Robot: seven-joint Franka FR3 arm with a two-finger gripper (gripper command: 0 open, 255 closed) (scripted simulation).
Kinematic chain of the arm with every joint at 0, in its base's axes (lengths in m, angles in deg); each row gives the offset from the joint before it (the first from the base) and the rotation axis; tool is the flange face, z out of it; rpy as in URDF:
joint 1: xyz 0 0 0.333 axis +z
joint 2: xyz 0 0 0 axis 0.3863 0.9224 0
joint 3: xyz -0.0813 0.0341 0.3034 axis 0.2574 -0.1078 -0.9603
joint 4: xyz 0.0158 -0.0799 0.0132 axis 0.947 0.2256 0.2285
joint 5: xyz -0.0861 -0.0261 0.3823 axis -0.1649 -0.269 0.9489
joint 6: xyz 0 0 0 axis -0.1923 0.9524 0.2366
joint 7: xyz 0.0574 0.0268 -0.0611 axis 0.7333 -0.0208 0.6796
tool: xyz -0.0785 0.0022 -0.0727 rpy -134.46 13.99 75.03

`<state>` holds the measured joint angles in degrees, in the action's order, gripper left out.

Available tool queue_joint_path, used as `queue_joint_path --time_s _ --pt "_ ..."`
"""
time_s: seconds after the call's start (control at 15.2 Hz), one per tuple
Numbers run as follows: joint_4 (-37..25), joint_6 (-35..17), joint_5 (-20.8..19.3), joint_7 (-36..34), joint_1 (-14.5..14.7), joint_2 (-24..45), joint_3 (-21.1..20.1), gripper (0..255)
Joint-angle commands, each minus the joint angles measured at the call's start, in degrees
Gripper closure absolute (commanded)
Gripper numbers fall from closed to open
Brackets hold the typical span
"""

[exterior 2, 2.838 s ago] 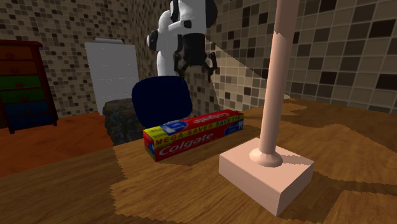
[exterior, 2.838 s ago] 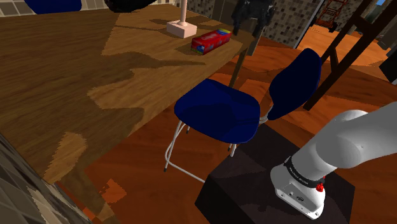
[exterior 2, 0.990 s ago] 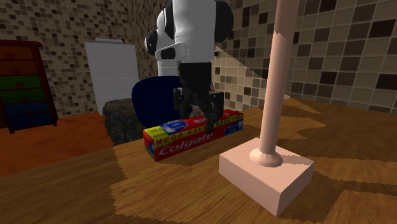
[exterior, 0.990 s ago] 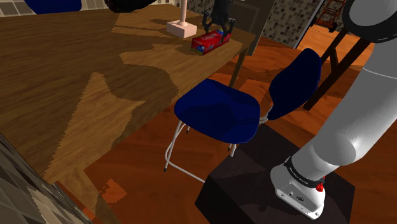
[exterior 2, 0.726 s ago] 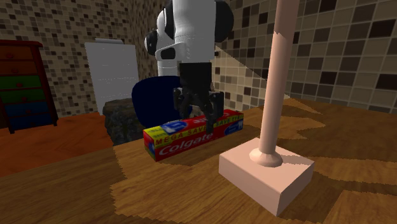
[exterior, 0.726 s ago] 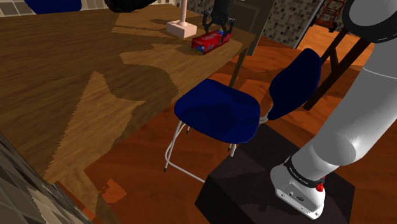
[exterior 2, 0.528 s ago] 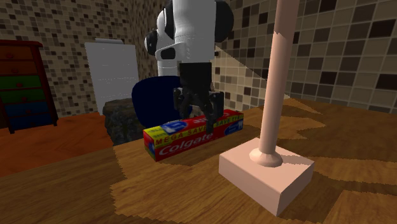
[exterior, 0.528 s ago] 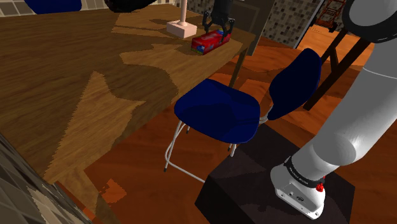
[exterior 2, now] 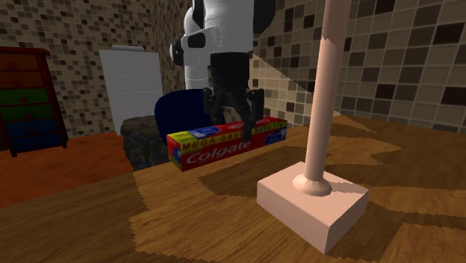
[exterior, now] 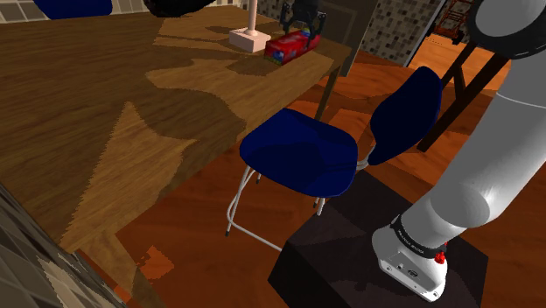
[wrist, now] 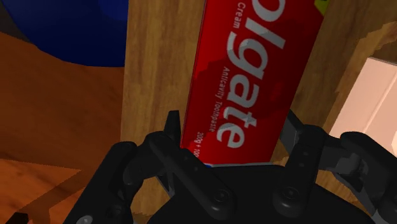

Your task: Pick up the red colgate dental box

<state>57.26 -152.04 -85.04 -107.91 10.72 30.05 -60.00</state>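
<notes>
The red Colgate box (exterior 2: 224, 146) hangs level a little above the wooden table (exterior 2: 187, 224), near the table's far edge by the chair. My black gripper (exterior 2: 235, 119) comes down onto its middle and is shut on it across its narrow width. In the shoulder view the box (exterior: 287, 45) sits under the gripper (exterior: 304, 26) at the table's far corner. In the wrist view the box (wrist: 254, 76) runs away from the hand, clasped between both fingers (wrist: 175, 137) of the gripper (wrist: 232, 143).
A pale post on a square base (exterior 2: 314, 202) stands on the table close beside the box, also seen in the shoulder view (exterior: 248, 38). A blue chair (exterior: 302, 153) stands between the table (exterior: 131, 105) and my stand (exterior: 350, 254). A dark dresser (exterior 2: 22, 97) is by the tiled wall.
The gripper came down over the box, stayed on it, and has now risen slightly with the box clasped, lifting it off the table.
</notes>
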Motion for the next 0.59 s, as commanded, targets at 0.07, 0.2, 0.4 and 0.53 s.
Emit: queue_joint_path --time_s 0.07,0.2,0.4,0.53 --pt "-2.95 2.43 -0.04 -0.02 0.03 0.48 0.00 255" --pt "-5.25 4.22 -0.09 -0.07 0.08 0.99 -0.02 255" --pt "-9.01 7.02 -0.18 -0.15 0.17 1.95 -0.03 255" --pt "-9.20 7.16 -0.18 -0.15 0.18 2.00 -0.03 255"
